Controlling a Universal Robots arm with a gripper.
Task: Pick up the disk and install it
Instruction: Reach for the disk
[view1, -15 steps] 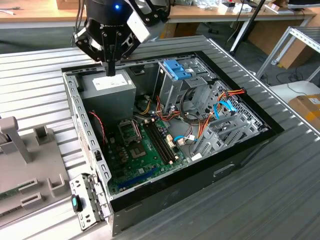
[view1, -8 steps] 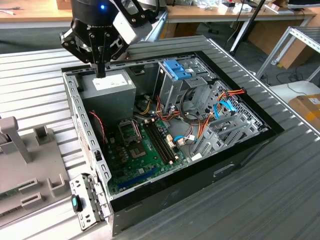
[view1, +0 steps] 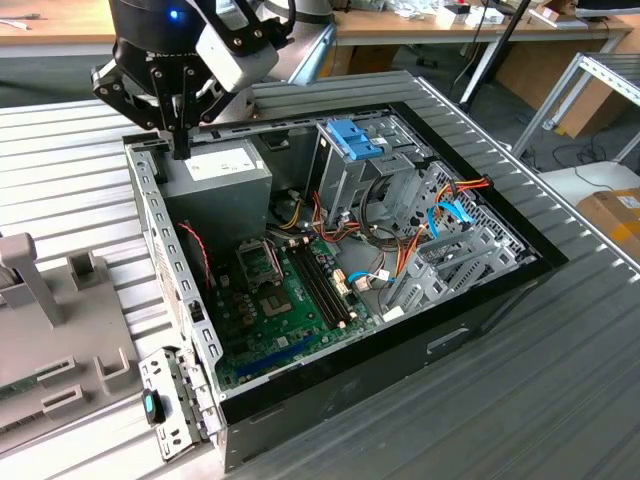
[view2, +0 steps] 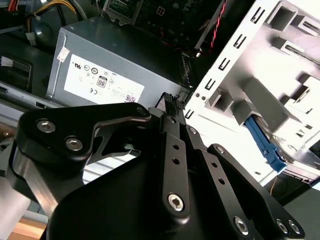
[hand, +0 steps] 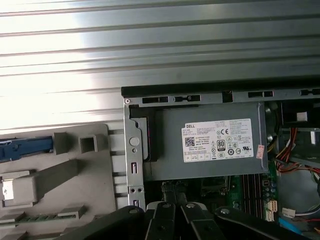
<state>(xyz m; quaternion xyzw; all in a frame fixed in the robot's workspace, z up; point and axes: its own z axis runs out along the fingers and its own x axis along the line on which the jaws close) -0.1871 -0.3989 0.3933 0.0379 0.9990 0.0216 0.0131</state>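
Hanging over one corner of the open computer case (view1: 420, 362), the tool (view1: 181, 150) has its two fingers closed together, and nothing is held between them. Directly under the tool is the big grey box with a white sticker (view1: 222, 172), and the fingertips (view2: 172, 101) stand just beside the perforated metal wall (view1: 160, 240) of the case. I cannot tell if they touch it.

The disk (hand: 25, 148) is outside the case, off to the side of the tool, in a grey plastic holder (hand: 75, 167) on the ribbed metal counter (hand: 150, 40). Mostly its blue frame can be seen, in both wrist views (view2: 261, 141). The tool is apart from the disk, with the case wall between them. The metal cage with a blue latch (view1: 352, 137) is well apart from the tool, across the case.
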